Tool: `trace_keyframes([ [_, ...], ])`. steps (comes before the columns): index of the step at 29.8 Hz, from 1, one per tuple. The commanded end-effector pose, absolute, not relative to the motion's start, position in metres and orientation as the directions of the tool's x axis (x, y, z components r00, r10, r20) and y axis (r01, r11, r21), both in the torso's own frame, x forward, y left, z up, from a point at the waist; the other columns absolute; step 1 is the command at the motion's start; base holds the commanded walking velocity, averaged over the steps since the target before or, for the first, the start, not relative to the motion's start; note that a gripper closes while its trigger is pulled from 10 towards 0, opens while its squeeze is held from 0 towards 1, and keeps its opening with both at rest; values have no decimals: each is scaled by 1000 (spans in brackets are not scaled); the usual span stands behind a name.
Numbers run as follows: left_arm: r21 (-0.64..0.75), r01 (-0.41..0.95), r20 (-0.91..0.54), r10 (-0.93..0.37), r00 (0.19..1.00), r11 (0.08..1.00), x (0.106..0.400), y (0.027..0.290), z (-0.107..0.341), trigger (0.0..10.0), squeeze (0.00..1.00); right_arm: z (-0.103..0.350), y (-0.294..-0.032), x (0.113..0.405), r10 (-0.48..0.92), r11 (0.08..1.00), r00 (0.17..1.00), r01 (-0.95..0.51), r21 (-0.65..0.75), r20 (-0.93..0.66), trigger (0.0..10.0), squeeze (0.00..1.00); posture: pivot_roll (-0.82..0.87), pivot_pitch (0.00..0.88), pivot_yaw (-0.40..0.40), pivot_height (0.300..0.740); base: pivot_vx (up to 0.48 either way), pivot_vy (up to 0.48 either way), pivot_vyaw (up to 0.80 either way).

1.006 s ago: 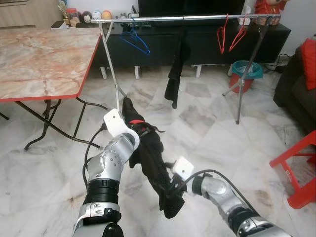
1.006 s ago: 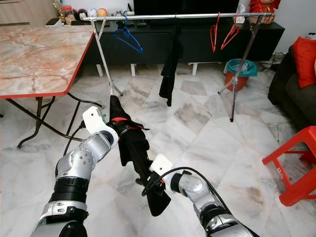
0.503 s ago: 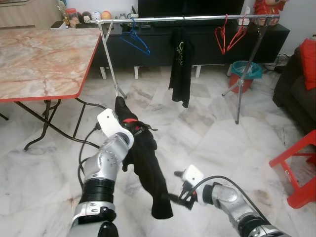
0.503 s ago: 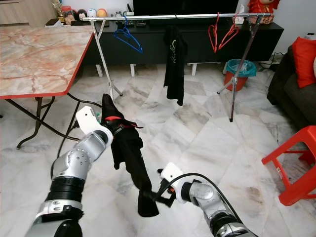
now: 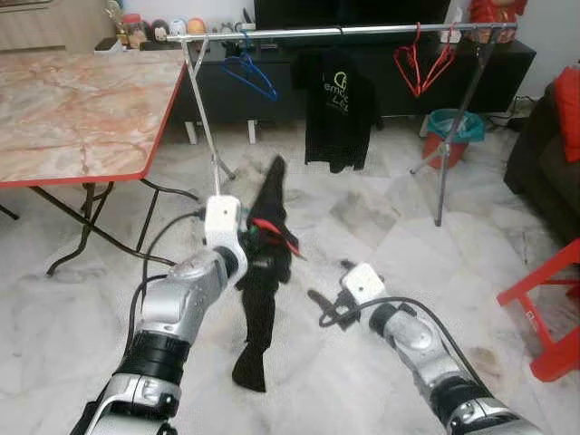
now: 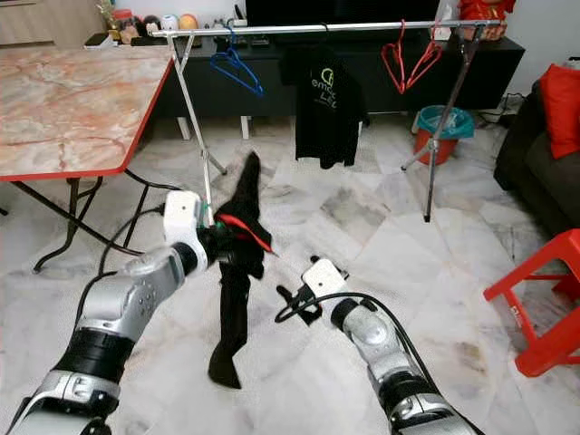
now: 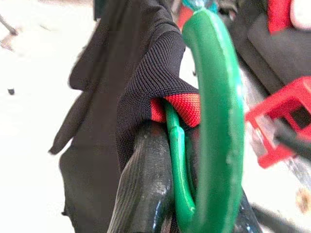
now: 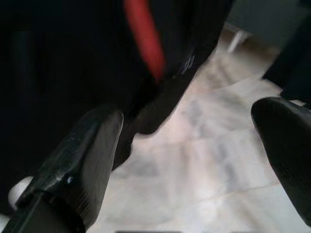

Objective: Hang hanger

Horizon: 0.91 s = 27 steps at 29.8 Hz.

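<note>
One green hanger (image 7: 214,121) carrying a black garment (image 5: 258,299) is clamped in the left gripper (image 5: 252,246), well short of the clothes rail (image 5: 344,32). Right gripper (image 5: 319,306) hangs spread, empty. Next: carry it up and hook it on.

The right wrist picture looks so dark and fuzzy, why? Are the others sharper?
Right wrist view: the black garment sits close, dark and out of focus, fingers fairly sharp. Left wrist view: the green hanger is bright and fairly sharp. Eye views: evenly lit, clear.

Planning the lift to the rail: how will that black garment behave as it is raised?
Probably floppy: the black garment hangs limp below the left end effector. Likely light. It may swing, with the right end effector open beside it.
</note>
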<state>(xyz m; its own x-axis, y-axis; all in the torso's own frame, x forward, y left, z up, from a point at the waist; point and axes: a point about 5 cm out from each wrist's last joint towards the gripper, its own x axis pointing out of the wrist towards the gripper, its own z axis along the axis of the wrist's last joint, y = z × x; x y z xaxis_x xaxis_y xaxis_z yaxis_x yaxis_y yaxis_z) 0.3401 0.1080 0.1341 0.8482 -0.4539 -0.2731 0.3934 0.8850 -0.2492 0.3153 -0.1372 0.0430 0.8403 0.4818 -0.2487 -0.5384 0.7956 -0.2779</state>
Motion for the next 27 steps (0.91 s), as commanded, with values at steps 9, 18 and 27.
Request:
trace_keyframes([
  [9, -210, 509, -229, -548, 804, 835, 335, 97, 148, 10000, 0, 34, -116, 301, 645, 677, 706, -705, -211, -293, 10000, 0, 43, 0, 24, 740, 0, 0, 0],
  [18, -227, 604, -182, -643, 744, 764, 328, 85, 154, 10000, 0, 36, -127, 303, 605, 666, 736, -677, -314, -303, 10000, 0, 29, 0, 28, 740, 0, 0, 0],
  [27, -207, 704, -190, -734, 653, 680, 318, 82, 157, 10000, 0, 43, -123, 308, 603, 667, 749, -662, -341, -276, 10000, 0, 38, 0, 29, 740, 0, 0, 0],
])
